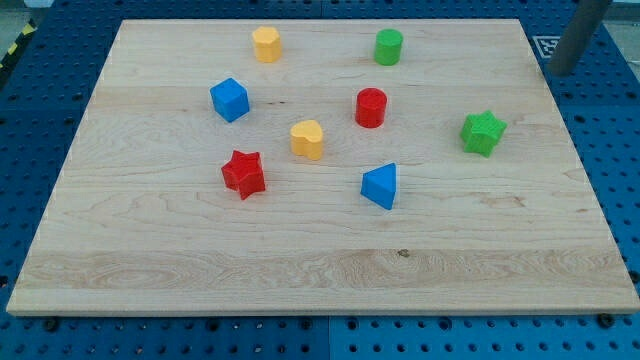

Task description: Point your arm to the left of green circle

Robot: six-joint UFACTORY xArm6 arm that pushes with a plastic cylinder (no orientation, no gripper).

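The green circle (389,47) is a short green cylinder near the view's top, right of centre, on the wooden board (320,270). My rod comes in at the view's top right corner; my tip (561,72) sits just off the board's right edge, far to the right of the green circle and slightly below it. Nothing touches the tip.
Other blocks on the board: a yellow hexagon (266,44), a blue cube (229,99), a red cylinder (371,107), a yellow heart (308,139), a green star (483,132), a red star (243,174), a blue triangle (381,186). A blue pegboard (40,110) surrounds the board.
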